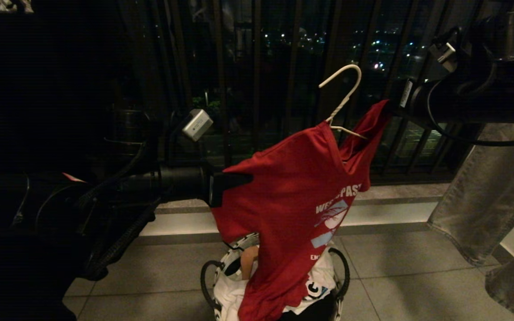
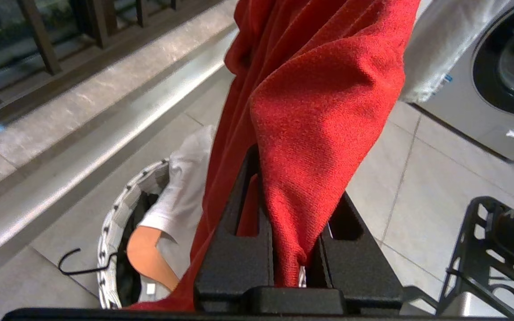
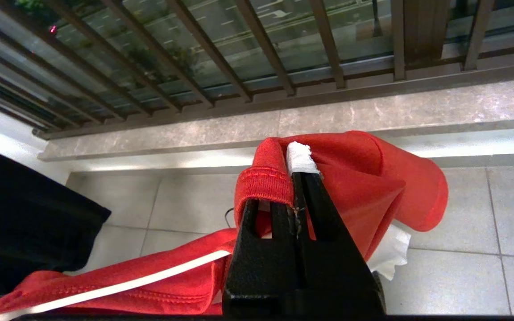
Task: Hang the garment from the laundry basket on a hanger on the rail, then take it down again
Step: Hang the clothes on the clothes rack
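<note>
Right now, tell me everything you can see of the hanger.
The hanger is thin white wire with a twisted neck and curved hook, tilted, hooked on nothing. Its shoulders sit inside the red T-shirt, one arm tip poking out at the collar. The right gripper pinches the shirt's shoulder; the left gripper pinches the other side.

Matt red knit, woven basket

The garment point(image 2: 328, 133) is matt, coarse-knit cloth; the laundry basket point(image 2: 109, 249) looks woven; the hanger point(image 1: 344, 96) is smooth white wire.
</note>
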You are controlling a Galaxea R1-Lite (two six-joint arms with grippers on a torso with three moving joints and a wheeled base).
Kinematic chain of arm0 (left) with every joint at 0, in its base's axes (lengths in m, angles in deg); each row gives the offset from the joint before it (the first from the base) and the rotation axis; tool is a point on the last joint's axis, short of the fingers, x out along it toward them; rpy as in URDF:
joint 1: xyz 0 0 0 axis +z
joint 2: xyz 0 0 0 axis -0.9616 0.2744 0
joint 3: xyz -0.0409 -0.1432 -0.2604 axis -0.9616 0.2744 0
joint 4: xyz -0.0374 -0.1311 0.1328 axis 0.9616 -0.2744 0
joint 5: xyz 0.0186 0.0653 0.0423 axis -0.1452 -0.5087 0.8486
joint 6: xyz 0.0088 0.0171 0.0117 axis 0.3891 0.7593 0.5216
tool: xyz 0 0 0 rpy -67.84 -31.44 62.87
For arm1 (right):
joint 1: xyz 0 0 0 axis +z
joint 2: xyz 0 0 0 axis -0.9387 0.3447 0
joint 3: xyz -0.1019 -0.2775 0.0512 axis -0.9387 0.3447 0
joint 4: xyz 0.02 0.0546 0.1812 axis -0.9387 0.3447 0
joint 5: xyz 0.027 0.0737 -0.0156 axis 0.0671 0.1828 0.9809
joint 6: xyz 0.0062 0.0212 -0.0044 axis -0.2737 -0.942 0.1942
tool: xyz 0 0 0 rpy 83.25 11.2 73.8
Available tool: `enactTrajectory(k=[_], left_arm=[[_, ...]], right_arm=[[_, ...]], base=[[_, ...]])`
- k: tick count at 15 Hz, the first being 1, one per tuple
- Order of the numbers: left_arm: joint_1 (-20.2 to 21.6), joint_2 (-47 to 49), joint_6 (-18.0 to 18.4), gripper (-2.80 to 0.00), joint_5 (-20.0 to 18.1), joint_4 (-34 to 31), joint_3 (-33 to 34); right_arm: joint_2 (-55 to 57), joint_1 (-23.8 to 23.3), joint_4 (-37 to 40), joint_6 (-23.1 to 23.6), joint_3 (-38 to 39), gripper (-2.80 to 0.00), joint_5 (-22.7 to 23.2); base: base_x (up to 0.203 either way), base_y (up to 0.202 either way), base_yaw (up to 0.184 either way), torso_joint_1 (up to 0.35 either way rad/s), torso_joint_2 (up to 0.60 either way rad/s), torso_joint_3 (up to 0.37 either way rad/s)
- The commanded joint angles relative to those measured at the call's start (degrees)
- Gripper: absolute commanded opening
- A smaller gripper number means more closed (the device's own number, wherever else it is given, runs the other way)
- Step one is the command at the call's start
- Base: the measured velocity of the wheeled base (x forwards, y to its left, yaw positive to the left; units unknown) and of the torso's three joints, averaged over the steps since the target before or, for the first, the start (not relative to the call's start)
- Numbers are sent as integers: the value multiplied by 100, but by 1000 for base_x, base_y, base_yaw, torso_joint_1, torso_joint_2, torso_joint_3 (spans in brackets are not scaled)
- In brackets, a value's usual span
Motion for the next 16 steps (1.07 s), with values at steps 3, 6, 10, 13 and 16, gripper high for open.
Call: enactTrajectory(k=[3,6,10,13,16], left_arm=[[-8,-191,-333,-280,31,445,510],[12,-42,-513,-280,497,1527,955],[124,136,-566,-280,519,1788,888],[166,334,-581,-280,519,1945,872],[228,317,-577,-280,519,2174,951]], right_arm=[[-224,161,8,-17,7,-280,-54],[-241,521,15,-10,-19,-280,-432],[-87,996,22,38,-116,-280,-973],[16,1300,65,129,-152,-280,-1510],[59,1303,55,121,-264,-280,-2121]], base=[[0,0,0,0,0,0],[0,0,0,0,0,0],[0,0,0,0,0,0],[0,0,0,0,0,0],[0,0,0,0,0,0]])
